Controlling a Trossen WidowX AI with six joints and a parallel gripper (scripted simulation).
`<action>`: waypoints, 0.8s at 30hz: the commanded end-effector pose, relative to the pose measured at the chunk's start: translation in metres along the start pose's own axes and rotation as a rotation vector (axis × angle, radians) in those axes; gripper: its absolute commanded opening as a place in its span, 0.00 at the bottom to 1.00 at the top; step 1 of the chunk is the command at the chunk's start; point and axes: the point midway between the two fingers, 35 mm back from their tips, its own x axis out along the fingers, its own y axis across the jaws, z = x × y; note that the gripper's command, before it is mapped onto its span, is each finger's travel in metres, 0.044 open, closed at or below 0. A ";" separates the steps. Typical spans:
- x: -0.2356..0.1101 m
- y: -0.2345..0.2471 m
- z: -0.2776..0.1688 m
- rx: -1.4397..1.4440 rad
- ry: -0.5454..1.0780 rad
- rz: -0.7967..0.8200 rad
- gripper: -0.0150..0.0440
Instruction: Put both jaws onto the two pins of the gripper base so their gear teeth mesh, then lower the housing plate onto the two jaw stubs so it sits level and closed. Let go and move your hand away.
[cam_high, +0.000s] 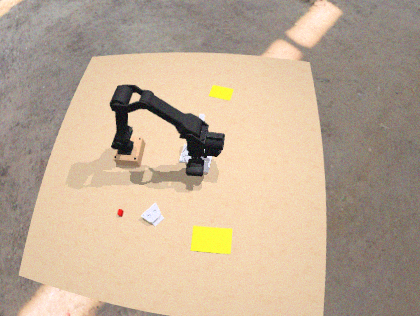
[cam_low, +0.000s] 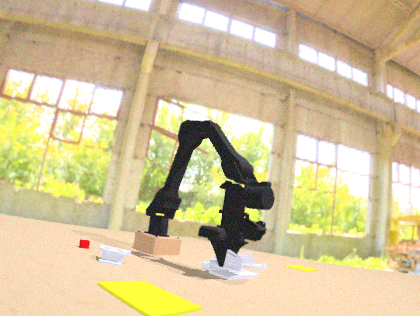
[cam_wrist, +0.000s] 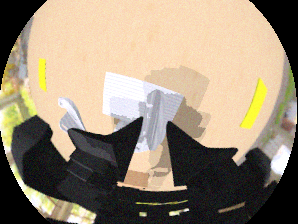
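Observation:
The white gripper base (cam_wrist: 114, 90) (cam_low: 242, 275) lies on the table under the arm, with a ribbed surface. My gripper (cam_wrist: 154, 121) points down over it and is shut on a light grey jaw (cam_wrist: 156, 112) (cam_low: 232, 260), which stands on edge between the fingertips, low over the base. Whether that jaw touches a pin is hidden. Another white jaw (cam_wrist: 71, 116) (cam_high: 201, 117) lies beyond the base, to the left in the wrist view. The white housing plate (cam_high: 152, 215) (cam_low: 112, 255) lies apart, nearer the top camera. Any gear mesh cannot be made out.
A red cube (cam_high: 120, 213) (cam_low: 84, 244) lies near the housing plate. A large yellow rectangle (cam_high: 212, 240) (cam_low: 149, 298) lies at the near side and a smaller yellow one (cam_high: 221, 92) (cam_low: 300, 268) at the far side. The arm stands on a wooden block (cam_high: 131, 157) (cam_low: 165, 245).

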 end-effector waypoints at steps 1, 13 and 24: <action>0.002 0.000 -0.001 -0.006 0.003 -0.002 0.48; 0.005 0.000 -0.001 -0.007 0.003 -0.002 0.48; 0.008 0.000 -0.001 -0.007 0.003 -0.002 0.48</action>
